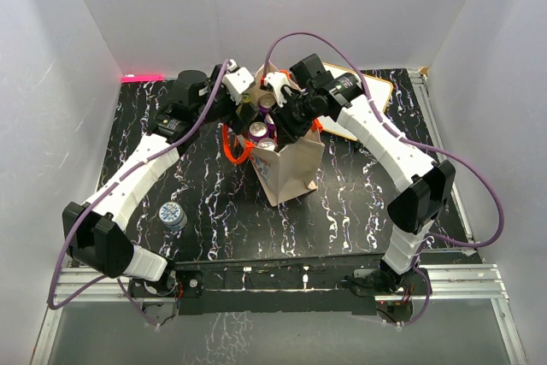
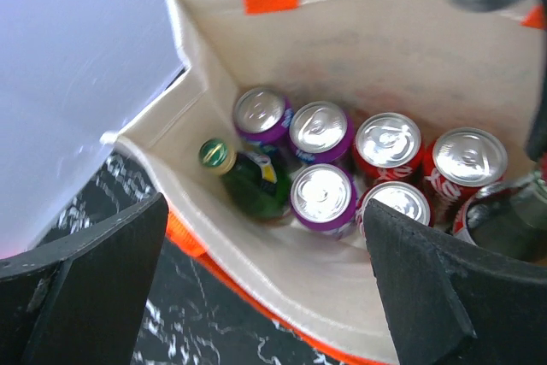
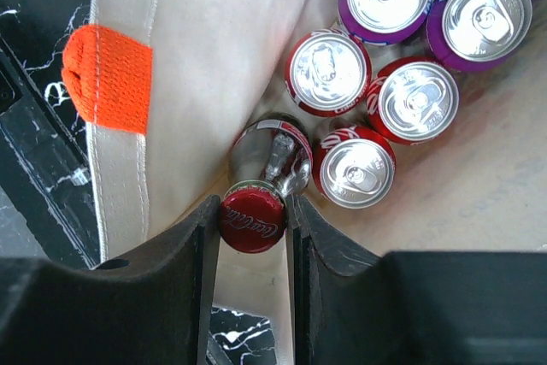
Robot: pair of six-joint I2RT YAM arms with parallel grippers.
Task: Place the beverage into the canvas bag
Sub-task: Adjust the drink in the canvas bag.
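left gripper (image 2: 265, 211): spread wide above canvas bag (image 2: 385, 40), frame centre | right gripper (image 3: 252, 209): pinching red-capped bottle (image 3: 272, 153), lower centre, inside it

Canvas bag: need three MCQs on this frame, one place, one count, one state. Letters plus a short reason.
1. Where is the green bottle?
A. In the canvas bag, next to the purple cans
B. Lying outside the bag
C. Held by the right gripper

2. How many purple cans are in the bag?
A. One
B. Three
C. Five

3. What is the right gripper's state?
A. Open and empty
B. Shut on the red-capped bottle
C. Shut on a purple can

Answers:
1 A, the left wrist view shows it in the bag's corner.
2 B, three purple tops show there.
3 B, both fingers press the red cap.
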